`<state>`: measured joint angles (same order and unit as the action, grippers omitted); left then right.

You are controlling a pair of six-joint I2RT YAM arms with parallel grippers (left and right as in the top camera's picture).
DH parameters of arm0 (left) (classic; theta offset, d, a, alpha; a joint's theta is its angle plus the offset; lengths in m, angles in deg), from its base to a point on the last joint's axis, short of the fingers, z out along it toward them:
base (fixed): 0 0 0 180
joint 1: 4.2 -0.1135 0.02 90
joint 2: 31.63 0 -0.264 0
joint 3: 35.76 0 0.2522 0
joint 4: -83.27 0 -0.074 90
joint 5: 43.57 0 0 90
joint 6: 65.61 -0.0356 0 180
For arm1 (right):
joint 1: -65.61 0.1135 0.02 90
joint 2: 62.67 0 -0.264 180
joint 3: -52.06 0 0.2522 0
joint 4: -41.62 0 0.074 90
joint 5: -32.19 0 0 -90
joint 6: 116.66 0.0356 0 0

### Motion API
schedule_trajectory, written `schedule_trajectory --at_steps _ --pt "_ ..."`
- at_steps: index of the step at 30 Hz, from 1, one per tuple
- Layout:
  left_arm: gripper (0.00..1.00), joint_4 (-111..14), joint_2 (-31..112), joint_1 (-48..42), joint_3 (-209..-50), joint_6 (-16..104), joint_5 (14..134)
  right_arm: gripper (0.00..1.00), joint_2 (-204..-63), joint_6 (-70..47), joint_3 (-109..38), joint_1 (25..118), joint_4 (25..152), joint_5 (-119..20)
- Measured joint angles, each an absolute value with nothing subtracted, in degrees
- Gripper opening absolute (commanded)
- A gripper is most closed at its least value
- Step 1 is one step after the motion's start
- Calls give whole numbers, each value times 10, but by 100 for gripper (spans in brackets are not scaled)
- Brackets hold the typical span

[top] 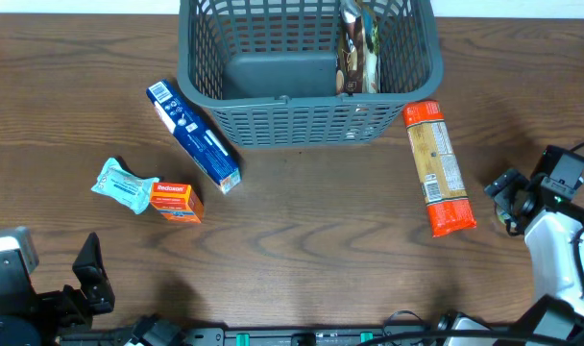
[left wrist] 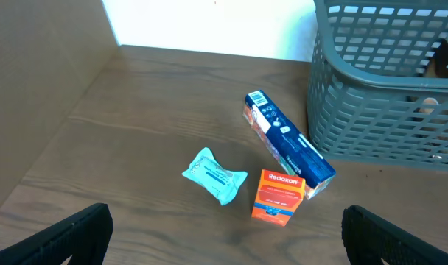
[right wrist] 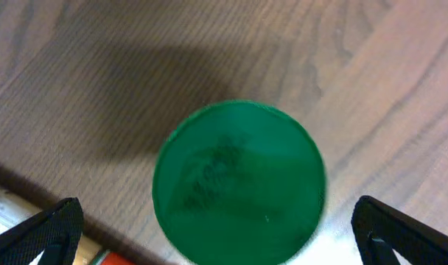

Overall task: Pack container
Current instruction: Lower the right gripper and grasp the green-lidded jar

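Observation:
The dark grey slotted container (top: 302,125) stands at the back middle of the table, with a brown snack bag (top: 359,48) upright in its right end; it also shows in the left wrist view (left wrist: 371,110). My right gripper (top: 511,200) is open at the right, its fingers wide on either side of a round green lid (right wrist: 239,182) seen from above, gripper midpoint (right wrist: 224,235). The green thing is hidden in the overhead view. My left gripper (top: 85,279) is open and empty at the front left, well short of the groceries (left wrist: 224,239).
A blue box (top: 194,136) (left wrist: 287,143) lies left of the basket. An orange Redoxon box (top: 174,201) (left wrist: 279,195) and a teal packet (top: 124,185) (left wrist: 213,174) lie in front of it. A long orange packet (top: 439,168) lies right of the basket, its edge in the right wrist view (right wrist: 18,221).

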<state>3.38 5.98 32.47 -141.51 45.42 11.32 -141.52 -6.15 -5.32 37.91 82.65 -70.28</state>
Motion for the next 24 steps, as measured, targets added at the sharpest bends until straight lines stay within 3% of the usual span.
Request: schedule_trajectory --at_steps 18,24 --pt "99 34 60 324 -1415 454 113 94 -1514 -72 -53 368 751 -696" --pt "99 34 60 324 -1415 454 113 72 -1521 -80 -52 367 742 -696"
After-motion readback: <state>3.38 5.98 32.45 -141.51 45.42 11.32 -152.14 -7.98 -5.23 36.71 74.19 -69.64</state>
